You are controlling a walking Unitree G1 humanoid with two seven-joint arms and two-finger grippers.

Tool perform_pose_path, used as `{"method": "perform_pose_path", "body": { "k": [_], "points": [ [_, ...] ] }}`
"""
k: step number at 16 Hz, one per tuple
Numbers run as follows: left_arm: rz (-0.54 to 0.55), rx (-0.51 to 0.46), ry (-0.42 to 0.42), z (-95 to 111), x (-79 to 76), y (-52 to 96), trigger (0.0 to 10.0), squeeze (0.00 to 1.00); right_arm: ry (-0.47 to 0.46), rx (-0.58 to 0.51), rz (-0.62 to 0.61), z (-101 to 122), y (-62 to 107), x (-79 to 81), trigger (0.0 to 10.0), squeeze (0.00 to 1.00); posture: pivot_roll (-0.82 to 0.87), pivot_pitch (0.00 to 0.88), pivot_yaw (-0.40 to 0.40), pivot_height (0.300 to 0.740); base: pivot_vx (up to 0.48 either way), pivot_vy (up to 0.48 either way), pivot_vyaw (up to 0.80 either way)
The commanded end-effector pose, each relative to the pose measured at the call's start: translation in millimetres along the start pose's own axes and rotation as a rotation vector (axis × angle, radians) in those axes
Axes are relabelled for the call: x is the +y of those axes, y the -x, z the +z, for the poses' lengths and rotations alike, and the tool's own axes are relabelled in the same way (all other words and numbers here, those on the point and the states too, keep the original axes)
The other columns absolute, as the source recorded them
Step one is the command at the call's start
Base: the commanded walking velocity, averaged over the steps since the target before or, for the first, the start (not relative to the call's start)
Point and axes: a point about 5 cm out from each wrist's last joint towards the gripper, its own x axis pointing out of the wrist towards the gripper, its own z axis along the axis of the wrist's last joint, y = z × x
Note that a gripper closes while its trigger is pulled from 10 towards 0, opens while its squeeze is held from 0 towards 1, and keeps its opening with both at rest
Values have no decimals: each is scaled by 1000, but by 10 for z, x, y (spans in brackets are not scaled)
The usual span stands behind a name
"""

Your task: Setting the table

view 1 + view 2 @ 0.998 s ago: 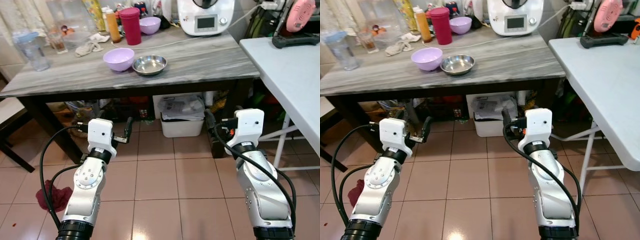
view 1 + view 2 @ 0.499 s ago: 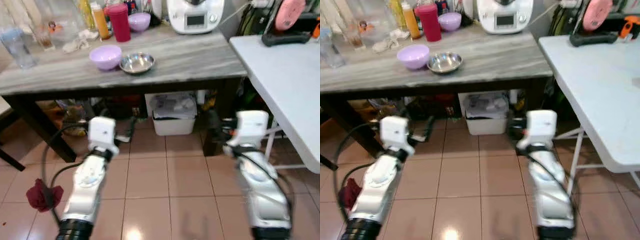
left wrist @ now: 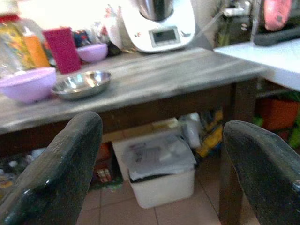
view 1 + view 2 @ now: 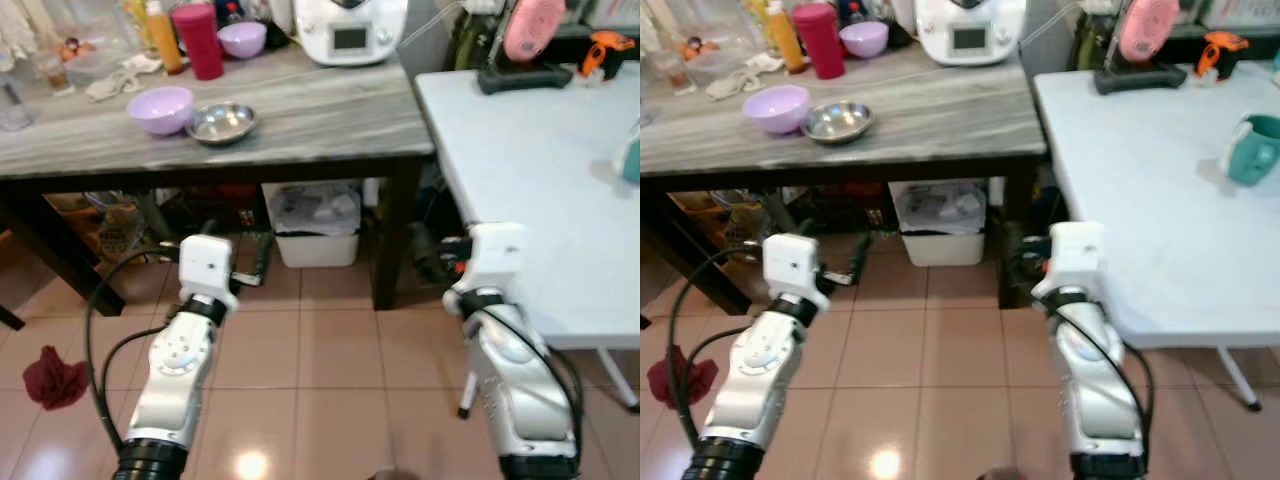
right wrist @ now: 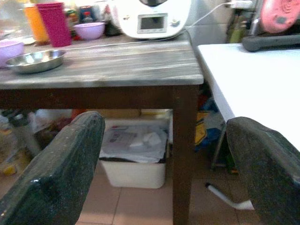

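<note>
Evidently barely begun: left gripper [image 3: 159, 164] and right gripper [image 5: 164, 164] both spread wide and empty above the floor, lilac bowl [image 4: 160, 107] and steel bowl [image 4: 221, 122] unmoved on grey table [image 4: 330, 115], white table [image 4: 1140, 190] unset.

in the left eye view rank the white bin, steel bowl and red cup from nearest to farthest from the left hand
1. White bin: on the floor under the wooden table, just beyond the left hand.
2. Steel bowl: on the tabletop near its front edge, beside the purple bowl.
3. Red cup: farther back on the table, among the bottles.
</note>
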Motion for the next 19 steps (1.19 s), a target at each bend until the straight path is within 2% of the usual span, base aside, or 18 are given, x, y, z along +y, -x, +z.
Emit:
{"method": "perform_pose_path", "body": {
  "k": [1, 16, 19],
  "points": [
    [-12, 3, 1, 3, -10, -2, 10000, 0, 9, -10, -13, 32, 5, -34, 10000, 0, -246, 83, 98, 740, 0, -480, 0],
    [-52, 19, 3, -31, -56, 13, 10000, 0, 45, 40, -121, -57, 29, -167, 10000, 0, -249, 86, 101, 740, 0, -480, 0],
    [-62, 19, 23, -47, -83, 20, 10000, 0, 51, 54, -131, -84, 35, -191, 10000, 0, -252, 88, 102, 740, 0, -92, 0]
  ]
}}
